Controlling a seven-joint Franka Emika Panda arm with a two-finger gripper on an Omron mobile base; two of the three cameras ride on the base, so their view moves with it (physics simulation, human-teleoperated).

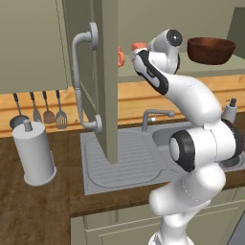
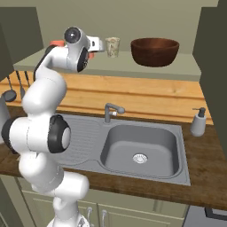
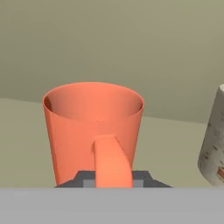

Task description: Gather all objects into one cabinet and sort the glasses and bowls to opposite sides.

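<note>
In the middle of the hand view, the gripper [image 3: 113,180] pinches the handle of an orange-red cup [image 3: 92,131] standing on the cabinet shelf [image 2: 124,64], with the beige cup [image 2: 112,46] just to its right and the brown bowl [image 2: 154,51] farther right.

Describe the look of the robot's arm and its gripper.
The arm is glossy white, built of rounded, bulbous links with black bands at the joints and a round dark cap with a grey centre near the wrist. No loose cables show. The gripper has small dark grey finger tips.
</note>
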